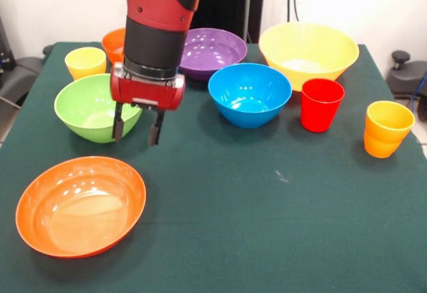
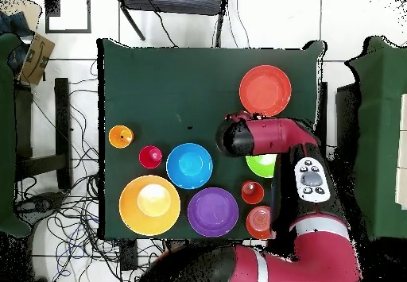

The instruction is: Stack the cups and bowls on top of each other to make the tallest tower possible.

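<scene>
1. End effector: hangs over the near rim of the green bowl, two dark fingers pointing down with a clear gap between them, nothing held. Tips look level with the rim or just in front of it; contact can't be confirmed.
2. Bowls all sit upright and separate on the counter: wide orange bowl nearest the camera, blue bowl mid-counter, purple bowl and big yellow bowl behind it, small orange bowl mostly hidden by the arm.
3. Cups: pale yellow cup behind the green bowl, red cup just beside the blue bowl, amber cup farthest to that side, seemingly nested in an orange one.
4. No tower begun, apart from that possible pair.
5. Handling judgement: glossy hard plastic, likely light, stiff and slick. Bowls are too wide to span, so pinch a rim wall, one finger inside and one outside. Cups are narrow enough to grip across the body or by the rim. Expect sliding under a loose pinch.
</scene>
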